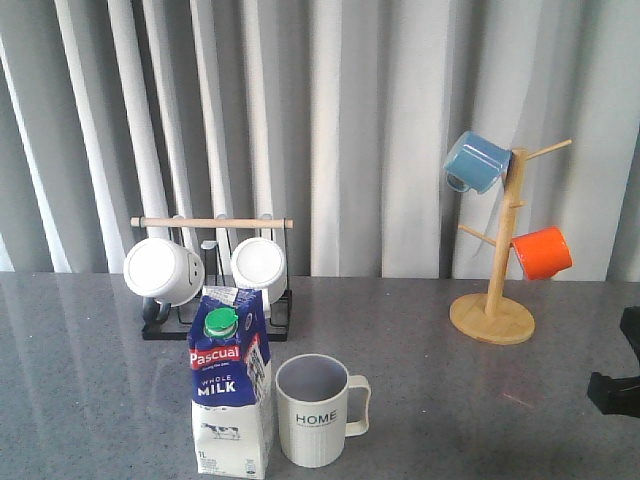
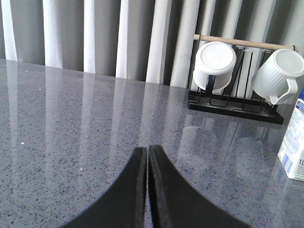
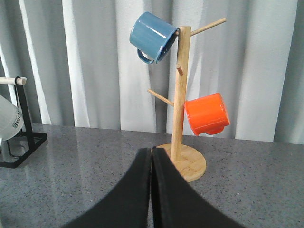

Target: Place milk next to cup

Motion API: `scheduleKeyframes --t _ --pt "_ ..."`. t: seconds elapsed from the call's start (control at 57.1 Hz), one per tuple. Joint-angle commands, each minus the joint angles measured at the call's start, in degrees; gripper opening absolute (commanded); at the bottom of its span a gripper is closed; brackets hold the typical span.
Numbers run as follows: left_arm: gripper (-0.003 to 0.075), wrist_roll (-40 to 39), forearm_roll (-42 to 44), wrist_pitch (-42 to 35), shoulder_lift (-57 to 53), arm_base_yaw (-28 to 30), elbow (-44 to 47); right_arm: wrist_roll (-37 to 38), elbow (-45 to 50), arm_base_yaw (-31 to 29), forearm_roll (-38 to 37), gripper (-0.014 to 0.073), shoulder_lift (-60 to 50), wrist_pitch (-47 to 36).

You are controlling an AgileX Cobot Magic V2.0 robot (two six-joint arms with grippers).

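Observation:
The milk (image 1: 232,385) is a tall blue-and-white carton with a green cap. It stands upright near the table's front edge, just left of the cup (image 1: 317,409), a cream ribbed mug marked "HOME" with its handle to the right. A narrow gap separates them. The carton's edge also shows in the left wrist view (image 2: 294,145). My left gripper (image 2: 147,151) is shut and empty over bare table, left of the carton. My right gripper (image 3: 152,152) is shut and empty, in front of the wooden mug tree; its arm shows at the front view's right edge (image 1: 618,385).
A black rack (image 1: 215,322) with a wooden bar holds two white mugs (image 1: 163,270) behind the milk. A wooden mug tree (image 1: 492,318) at the back right holds a blue mug (image 1: 475,162) and an orange mug (image 1: 541,252). Grey curtains hang behind the table.

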Motion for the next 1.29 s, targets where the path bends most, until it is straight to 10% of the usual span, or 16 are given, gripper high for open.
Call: scheduleKeyframes --t 0.0,0.385,1.277 --pt "-0.0007 1.2 0.4 -4.3 -0.7 -1.6 -1.2 0.1 -1.5 -0.2 -0.2 -0.0008 -1.0 -3.9" --pt "-0.0007 13.9 -2.1 -4.4 -0.7 -9.3 -1.2 0.1 -1.5 -0.2 -0.2 -0.0008 -1.0 -3.9" --pt "-0.0006 6.6 -3.0 -6.3 -0.7 -10.0 -1.2 0.1 -1.5 -0.2 -0.2 -0.0008 -1.0 -3.9"
